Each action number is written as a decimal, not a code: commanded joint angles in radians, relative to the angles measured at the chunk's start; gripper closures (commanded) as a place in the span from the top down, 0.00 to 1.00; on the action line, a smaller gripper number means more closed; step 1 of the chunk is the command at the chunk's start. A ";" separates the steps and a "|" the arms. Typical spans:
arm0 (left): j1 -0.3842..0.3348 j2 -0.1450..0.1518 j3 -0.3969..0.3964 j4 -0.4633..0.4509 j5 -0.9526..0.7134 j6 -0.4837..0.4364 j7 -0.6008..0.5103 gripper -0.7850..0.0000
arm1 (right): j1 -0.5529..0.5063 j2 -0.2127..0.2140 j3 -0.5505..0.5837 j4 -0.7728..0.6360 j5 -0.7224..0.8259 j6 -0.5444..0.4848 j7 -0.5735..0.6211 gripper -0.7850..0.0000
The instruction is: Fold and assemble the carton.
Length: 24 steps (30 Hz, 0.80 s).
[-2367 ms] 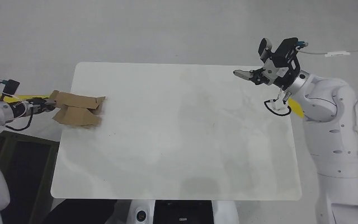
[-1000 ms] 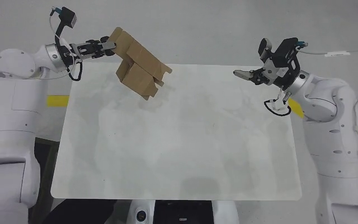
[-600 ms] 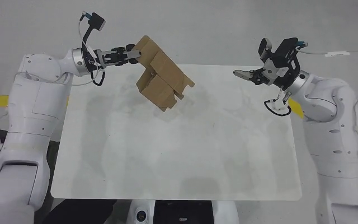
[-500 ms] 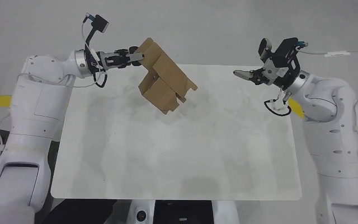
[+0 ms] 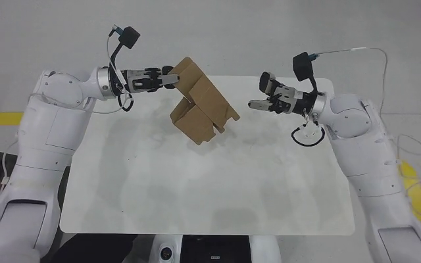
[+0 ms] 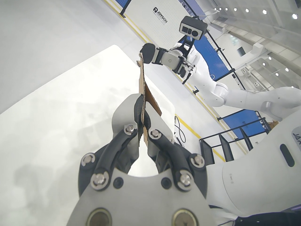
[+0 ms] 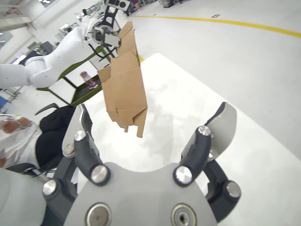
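Observation:
A flattened brown cardboard carton [image 5: 200, 102] hangs in the air over the far middle of the white table [image 5: 210, 197]. My left gripper [image 5: 172, 77] is shut on its upper corner; in the left wrist view the carton [image 6: 142, 88] shows edge-on between the fingers [image 6: 138, 111]. My right gripper [image 5: 255, 104] is open, just right of the carton's free edge, facing it. In the right wrist view the carton [image 7: 124, 88] hangs ahead of the spread fingers [image 7: 221, 116] with a gap between them.
The white table's surface [image 7: 188, 109] lies below both arms. Grey floor surrounds the table, with yellow lines [image 5: 10, 118] at the left. Beyond the table's edge a person [image 7: 14, 130] sits beside a black chair [image 7: 54, 123].
My left arm has swung the carton from the table's left edge up and rightward to the far middle. The right arm has just moved left toward the carton's free edge.

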 commanded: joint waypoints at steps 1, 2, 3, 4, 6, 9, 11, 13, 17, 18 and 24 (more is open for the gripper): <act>0.007 0.006 0.003 -0.017 -0.011 0.001 -0.001 0.00 | 0.027 -0.005 -0.039 0.020 0.117 0.000 0.069 1.00; 0.010 0.009 0.005 -0.027 -0.017 0.001 -0.001 0.00 | 0.041 -0.007 -0.057 0.032 0.153 0.001 0.100 1.00; 0.014 0.012 0.007 -0.038 -0.024 0.000 0.000 0.00 | 0.055 -0.010 -0.075 0.043 0.188 0.001 0.125 1.00; 0.017 0.016 0.009 -0.047 -0.029 -0.001 0.001 0.00 | 0.067 -0.014 -0.092 0.054 0.226 -0.005 0.141 1.00; 0.023 0.023 0.013 -0.063 -0.040 -0.002 0.002 0.00 | 0.090 -0.021 -0.128 0.075 0.271 0.003 0.157 1.00; 0.031 0.034 0.020 -0.081 -0.058 -0.006 0.006 0.00 | 0.115 -0.029 -0.187 0.096 0.322 0.017 0.171 1.00; 0.036 0.041 0.027 -0.090 -0.076 -0.005 0.005 0.00 | 0.127 -0.032 -0.225 0.103 0.361 0.021 0.174 1.00; 0.039 0.047 0.035 -0.101 -0.096 -0.002 0.002 0.00 | 0.140 -0.033 -0.264 0.108 0.390 0.028 0.181 1.00; 0.044 0.059 0.050 -0.123 -0.122 -0.001 0.001 0.00 | 0.168 -0.032 -0.330 0.123 0.417 0.027 0.181 1.00; 0.045 0.062 0.055 -0.126 -0.131 0.000 0.000 0.00 | 0.175 -0.032 -0.345 0.126 0.423 0.025 0.179 1.00; 0.040 0.078 0.079 -0.136 -0.153 0.001 -0.001 0.00 | 0.214 -0.025 -0.425 0.139 0.453 0.009 0.162 0.60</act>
